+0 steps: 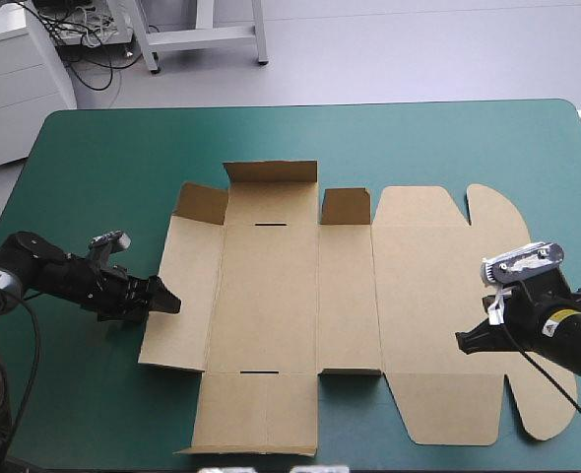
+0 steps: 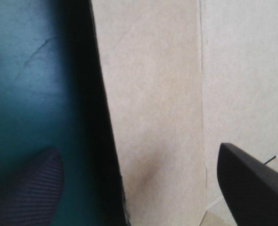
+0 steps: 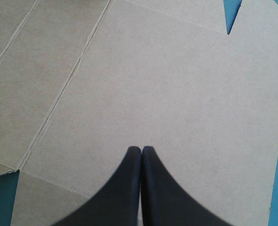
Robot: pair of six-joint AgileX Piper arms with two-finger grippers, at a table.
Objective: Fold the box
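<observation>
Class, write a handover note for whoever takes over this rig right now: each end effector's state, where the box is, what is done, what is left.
Left end effector: open, straddling the left edge of the box.
Right end effector: shut, holding nothing, over the wide rounded panel on the box's right side.
Box: spread flat in the middle of the teal-green cover; only the small far flaps stand up a little.
Done: no wall raised or tucked yet.
Left: raise the walls and tuck the flaps, probably starting with the left wall.
</observation>
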